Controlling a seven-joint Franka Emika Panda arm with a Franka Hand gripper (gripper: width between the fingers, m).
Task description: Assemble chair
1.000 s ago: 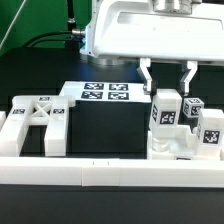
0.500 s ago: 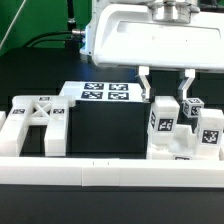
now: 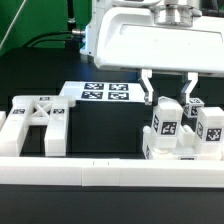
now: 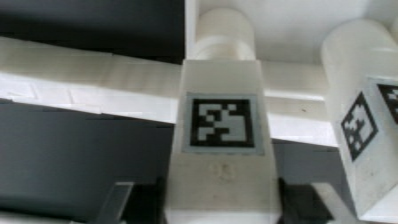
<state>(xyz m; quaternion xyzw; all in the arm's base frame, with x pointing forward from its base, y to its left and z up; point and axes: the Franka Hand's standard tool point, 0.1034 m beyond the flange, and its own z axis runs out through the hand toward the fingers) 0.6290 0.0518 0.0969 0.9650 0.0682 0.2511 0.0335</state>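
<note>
The robot's two-finger gripper holds a chunky white plastic chair leg with a black-and-white square tag. The fingers are partly closed, with one pressed on each side of the leg's top end. The rest of the leg hangs down below the fingers and leans a little. Its lower end sits among other white tagged chair blocks. These stand just beside the finger on the exterior view's right. It is too hard to see whether the leg touches them. In the wrist view the same leg runs straight out from between the fingers.

The leg looks hard and stiff, so it should not bend or squash. It also looks light, so the gripper should lift it easily. Its plastic is smooth, so it could slip or twist if the squeeze is weak. The two flat sides near the top look like the best place to hold. That leaves the lower end free to fit into the chair.

The white X-braced plastic panel lies well apart from the fingers, toward the exterior view's left.
</note>
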